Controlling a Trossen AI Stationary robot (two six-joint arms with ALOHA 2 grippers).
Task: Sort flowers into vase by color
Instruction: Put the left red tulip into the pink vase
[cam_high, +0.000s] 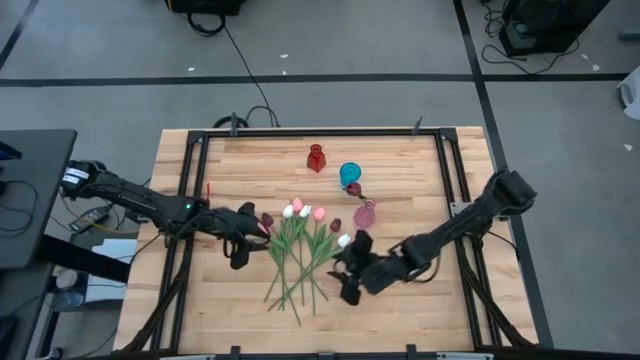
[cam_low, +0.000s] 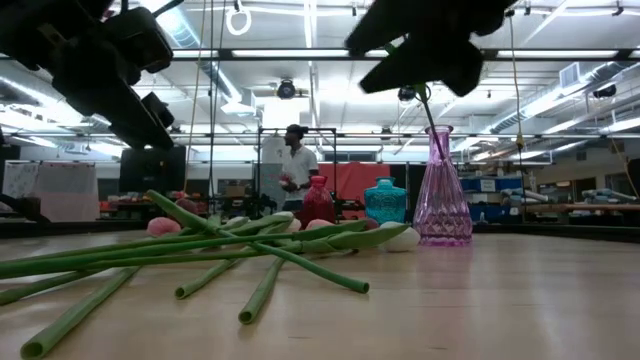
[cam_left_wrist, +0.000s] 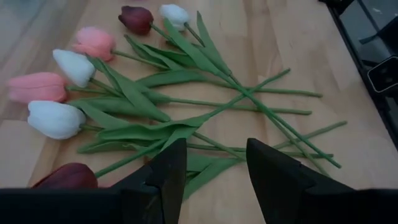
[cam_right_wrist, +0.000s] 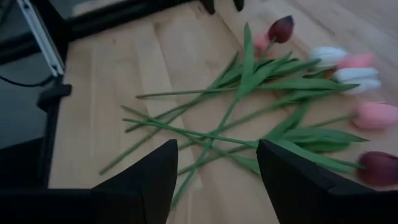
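Since the flowers (cam_high: 300, 255) lie in one loose fan in the middle of the table (cam_high: 240, 320), heads towards the vases and stems crossing one another towards the near edge, I have an arm on each side of the heap rather than both over it. On the left, my left gripper (cam_high: 243, 240) hangs just beside the heads, its jaws parted and holding nothing, with a dark maroon tulip (cam_left_wrist: 69, 176) close under it, which I judge the easiest stem to lift clear. Behind the heap stand the red vase (cam_high: 316, 158), the teal vase (cam_high: 349, 175) and the pink vase (cam_high: 365, 213) (this last already carries a stem, as the low view shows). On the right, my right gripper (cam_high: 351, 272) hovers well above the table beside the stems, jaws part open and empty.
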